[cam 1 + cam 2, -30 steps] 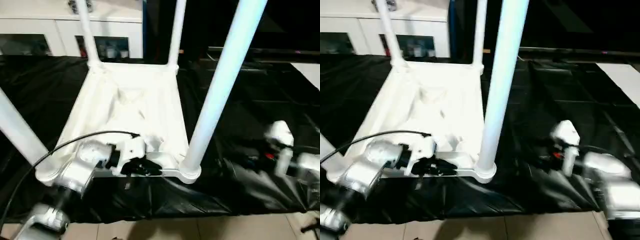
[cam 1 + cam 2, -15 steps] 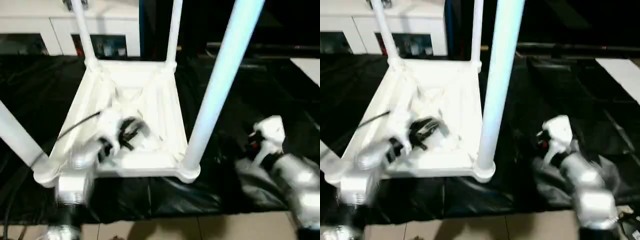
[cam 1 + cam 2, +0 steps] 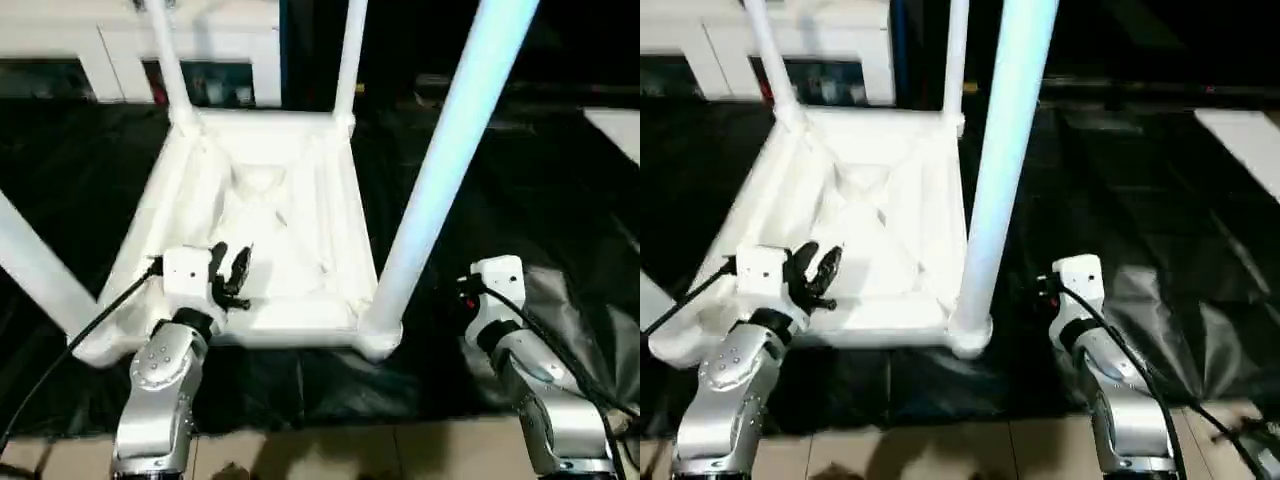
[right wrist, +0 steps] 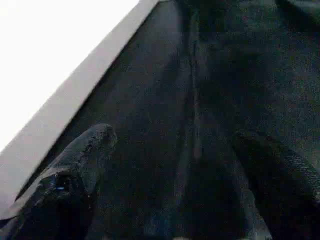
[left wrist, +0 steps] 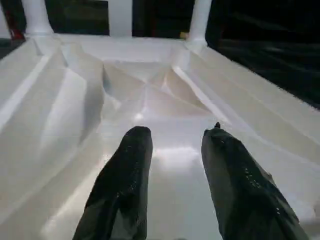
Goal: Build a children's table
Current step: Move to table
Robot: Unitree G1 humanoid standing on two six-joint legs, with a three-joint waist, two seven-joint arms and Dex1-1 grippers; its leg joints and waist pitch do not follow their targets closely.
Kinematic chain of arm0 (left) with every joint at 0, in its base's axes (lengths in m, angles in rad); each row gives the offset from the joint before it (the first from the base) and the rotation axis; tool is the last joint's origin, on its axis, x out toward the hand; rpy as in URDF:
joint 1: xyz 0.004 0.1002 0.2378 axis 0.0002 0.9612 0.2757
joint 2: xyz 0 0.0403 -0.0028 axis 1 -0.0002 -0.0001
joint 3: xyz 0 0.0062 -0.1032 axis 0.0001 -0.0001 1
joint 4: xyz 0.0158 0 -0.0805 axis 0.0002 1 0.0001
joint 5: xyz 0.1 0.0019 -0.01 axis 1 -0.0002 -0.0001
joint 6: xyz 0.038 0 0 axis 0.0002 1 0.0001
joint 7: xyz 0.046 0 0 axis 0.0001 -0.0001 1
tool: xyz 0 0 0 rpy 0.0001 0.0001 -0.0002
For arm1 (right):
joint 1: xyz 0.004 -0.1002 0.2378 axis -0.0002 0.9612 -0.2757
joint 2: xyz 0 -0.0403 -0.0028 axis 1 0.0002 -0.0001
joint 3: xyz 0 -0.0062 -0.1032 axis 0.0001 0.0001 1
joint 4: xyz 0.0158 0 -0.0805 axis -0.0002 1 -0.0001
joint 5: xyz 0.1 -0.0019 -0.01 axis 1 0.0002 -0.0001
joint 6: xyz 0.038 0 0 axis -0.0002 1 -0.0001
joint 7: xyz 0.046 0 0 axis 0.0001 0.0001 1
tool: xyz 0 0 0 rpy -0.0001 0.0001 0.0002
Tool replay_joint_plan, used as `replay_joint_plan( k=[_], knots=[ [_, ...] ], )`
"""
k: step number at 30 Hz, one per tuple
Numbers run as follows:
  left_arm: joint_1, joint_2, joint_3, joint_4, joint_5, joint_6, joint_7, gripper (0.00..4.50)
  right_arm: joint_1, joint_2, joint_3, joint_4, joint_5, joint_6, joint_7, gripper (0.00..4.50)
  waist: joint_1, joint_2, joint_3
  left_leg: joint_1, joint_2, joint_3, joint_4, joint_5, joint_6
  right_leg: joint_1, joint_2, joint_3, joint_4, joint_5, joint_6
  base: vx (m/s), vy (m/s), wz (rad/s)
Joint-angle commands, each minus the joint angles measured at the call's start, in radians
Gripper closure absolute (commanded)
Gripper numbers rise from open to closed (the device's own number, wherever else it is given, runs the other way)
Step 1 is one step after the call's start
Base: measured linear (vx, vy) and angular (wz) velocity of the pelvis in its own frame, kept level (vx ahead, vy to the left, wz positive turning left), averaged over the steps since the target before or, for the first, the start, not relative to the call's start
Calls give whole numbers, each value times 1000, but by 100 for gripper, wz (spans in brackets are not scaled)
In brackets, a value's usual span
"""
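The children's table lies upside down on black cloth, its white ribbed underside (image 3: 290, 190) facing up. Four white tube legs stand in its corner sockets: the near right leg (image 3: 440, 170), the near left leg (image 3: 35, 265), and two far legs (image 3: 168, 65) (image 3: 348, 60). My left gripper (image 5: 177, 137) hovers open just over the underside by the front rim, also seen from the head camera (image 3: 230, 256), and holds nothing. My right gripper (image 4: 172, 134) is wide open over the cloth, empty. Its white wrist (image 3: 497, 283) sits just right of the near right leg's socket (image 3: 378, 340).
A white cabinet with glass doors (image 3: 230, 40) runs along the back. The black cloth (image 3: 560, 200) spreads to the right of the table and ends at the front edge above tiled floor (image 3: 330, 450). A black cable (image 3: 70, 345) trails from my left arm.
My left gripper has left the table's front rim, risen over the underside and opened. My right arm has drawn in towards the near right leg and its fingers have spread wider.
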Motion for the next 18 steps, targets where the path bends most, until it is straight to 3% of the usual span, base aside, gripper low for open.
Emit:
replay_joint_plan(
  k=[1,2,3,4,5,6,7,8,9,10,11,12,13,14,15,16,17,18],
  knots=[
    [28,10,3,-38,21,15,22,262,24,-14,6,-12,-13,-12,-10,25,0,21,-77,26,-24,19,-29,120,301,51,-21,-34,-113,235,-235,-213,34,-1],
    [35,13,4,-44,18,16,18,262,26,-16,4,-14,-12,-13,-8,25,-7,23,-62,43,-11,26,-37,-92,262,47,-22,-46,-146,-120,-191,-237,55,-8],
    [52,19,4,-57,15,12,8,235,30,-21,-2,-18,-8,-17,-3,24,-37,40,-22,100,28,13,-70,-527,129,39,-10,-90,-163,-643,-46,-237,55,-8],
    [68,23,4,-71,12,10,10,229,32,-24,-8,-20,-5,-22,3,12,-3,59,12,-9,122,-15,-239,-902,-13,175,0,-81,170,-551,19,-272,29,-21],
    [87,23,6,-88,0,10,8,226,37,-29,-13,-24,4,-34,19,0,49,36,32,-53,106,40,-250,-970,-74,195,6,-90,196,-475,-18,-270,4,5],
    [99,23,7,-100,-9,10,10,226,40,-32,-15,-27,10,-42,29,0,140,65,33,-80,73,150,-256,-1006,-97,208,30,-80,276,-526,-34,-270,4,5],
    [116,23,12,-114,-4,-2,21,214,46,-43,-16,-33,16,-56,49,0,137,37,9,-73,78,155,-203,-833,-95,245,4,8,256,-659,-8,-160,-108,22],
    [135,24,17,-128,-4,-14,26,198,53,-55,-18,-41,28,-66,74,0,51,-79,-20,141,57,92,163,-401,-138,25,-105,97,16,-1303,143,22,-175,10],
    [142,25,18,-133,-4,-19,28,187,56,-60,-19,-44,33,-69,83,0,65,-28,32,117,-8,11,167,-184,-33,20,-133,171,-127,-1383,99,22,-175,10],
    [160,26,24,-146,4,-24,38,182,63,-74,-20,-52,39,-76,101,0,111,-28,50,35,-36,-56,153,-95,-2,141,-109,229,-100,-1164,52,13,-31,19],
    [186,23,27,-166,8,-29,46,181,72,-100,-26,-58,46,-78,123,0,126,-14,39,110,-24,-52,87,-171,-43,132,-69,219,-59,-945,10,-115,22,42],
    [196,22,27,-174,15,-34,51,178,75,-108,-29,-61,51,-78,132,0,129,3,31,156,0,-51,38,-209,-45,125,-59,202,-46,-796,-30,-115,22,42],
    [203,21,26,-181,16,-31,58,168,78,-115,-29,-63,55,-80,140,0,113,-2,38,169,13,-49,-2,-287,-41,113,-22,170,-25,-672,-73,-142,12,44],
    [211,15,26,-188,7,-36,59,153,82,-122,-29,-66,59,-84,152,0,103,21,-2,182,49,-53,-68,-270,2,146,-27,131,-4,-267,-143,-118,66,23],
    [217,14,25,-195,7,-42,67,153,87,-127,-29,-70,66,-89,167,0,103,21,-2,182,49,-53,-68,-270,2,146,-27,131,-4,-267,-143,-118,66,23],
    [222,12,25,-203,10,-48,78,143,93,-133,-27,-75,74,-93,185,0,92,29,3,162,57,-45,-105,-293,9,167,-47,117,-26,-157,-154,-62,112,11],
    [227,3,29,-211,15,-58,94,139,98,-142,-21,-82,88,-97,213,0,88,22,6,158,53,-42,-114,-309,2,171,-50,114,-34,-156,-150,-28,122,1],
    [232,-11,37,-219,20,-66,114,124,110,-155,-6,-102,116,-98,265,0,79,24,3,154,49,-41,-122,-317,-10,181,-56,111,-41,-136,-144,-28,122,1]
  ],
)
